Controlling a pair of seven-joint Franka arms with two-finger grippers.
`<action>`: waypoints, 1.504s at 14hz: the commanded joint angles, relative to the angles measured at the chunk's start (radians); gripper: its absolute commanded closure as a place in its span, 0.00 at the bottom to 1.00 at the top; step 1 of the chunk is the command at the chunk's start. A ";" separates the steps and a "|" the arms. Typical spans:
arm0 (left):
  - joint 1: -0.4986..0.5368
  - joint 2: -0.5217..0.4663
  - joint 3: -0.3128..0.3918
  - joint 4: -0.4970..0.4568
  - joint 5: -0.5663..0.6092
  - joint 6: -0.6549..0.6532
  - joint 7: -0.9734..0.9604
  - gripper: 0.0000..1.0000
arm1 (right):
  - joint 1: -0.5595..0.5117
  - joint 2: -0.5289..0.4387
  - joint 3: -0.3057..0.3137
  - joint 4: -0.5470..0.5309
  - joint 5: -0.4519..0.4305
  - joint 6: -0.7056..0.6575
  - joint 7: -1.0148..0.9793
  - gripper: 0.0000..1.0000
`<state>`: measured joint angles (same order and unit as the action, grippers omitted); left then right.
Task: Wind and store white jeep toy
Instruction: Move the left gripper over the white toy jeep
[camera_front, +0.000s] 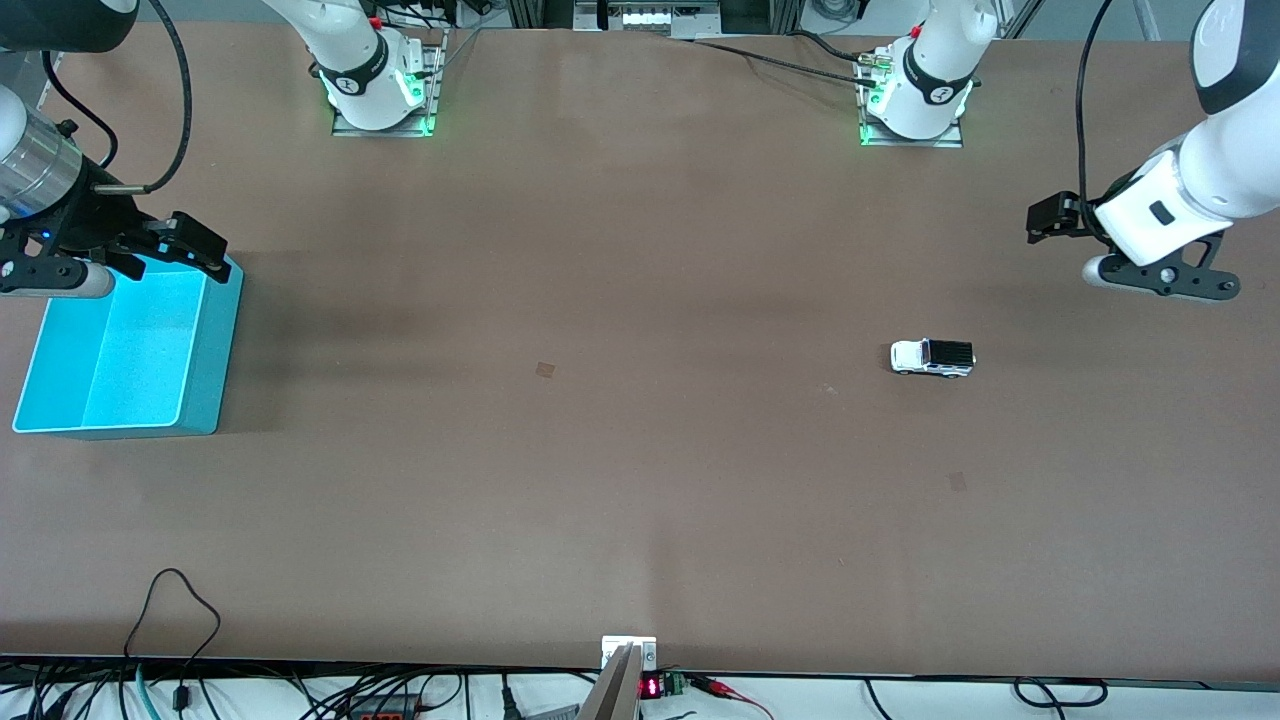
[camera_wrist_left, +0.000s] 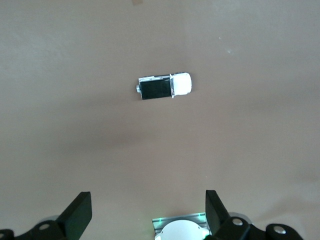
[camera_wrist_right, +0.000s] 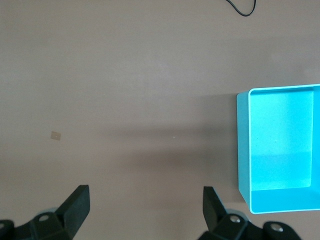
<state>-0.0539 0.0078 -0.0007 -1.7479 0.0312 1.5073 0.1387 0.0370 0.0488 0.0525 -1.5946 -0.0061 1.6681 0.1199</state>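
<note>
**A:** Where was the small white toy jeep with the black rear top (camera_front: 932, 357) at that point?

**B:** Standing on its wheels on the bare brown tabletop (camera_front: 640, 450), right of centre in the front view, toward the left arm's end. In the left wrist view it sat in the upper middle of the frame, untouched.

**A:** Left gripper?

**B:** Left gripper (camera_front: 1058, 218) hung at the right edge of the front view, over bare table. Fingers spread as wide as they go, nothing in them. The jeep lay well apart from it and lower in the frame.

**A:** Right one?

**B:** Right gripper (camera_front: 150, 245) was at the upper left of the front view, over the rim of the open cyan plastic bin (camera_front: 215, 350). Jaws also fully apart, empty. That arm was waiting. The bin looked empty in the right wrist view.

**A:** So which step?

**B:** My read: the very start. Nothing wound, nothing stored.

**A:** Next move?

**B:** Probably the left arm, as it was closer. It would need to travel over the jeep, line its fingers across the narrow body and descend for a firm pinch. Winding likely means dragging it backward on its wheels. After that comes a long carry across to the bin at the frame's left, or a handover.
</note>
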 joint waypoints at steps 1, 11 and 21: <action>0.005 0.044 0.005 0.039 -0.010 -0.036 0.178 0.00 | -0.006 0.000 0.001 0.018 0.011 -0.008 -0.002 0.00; 0.016 0.073 0.005 -0.155 -0.002 0.152 0.726 0.00 | -0.028 0.003 0.001 0.053 0.011 -0.016 -0.016 0.00; 0.016 0.067 0.005 -0.352 0.004 0.379 0.973 0.00 | -0.028 0.005 0.001 0.053 0.012 -0.016 -0.003 0.00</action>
<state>-0.0405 0.1009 0.0027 -2.0542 0.0319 1.8428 1.0516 0.0177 0.0480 0.0497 -1.5595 -0.0061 1.6665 0.1186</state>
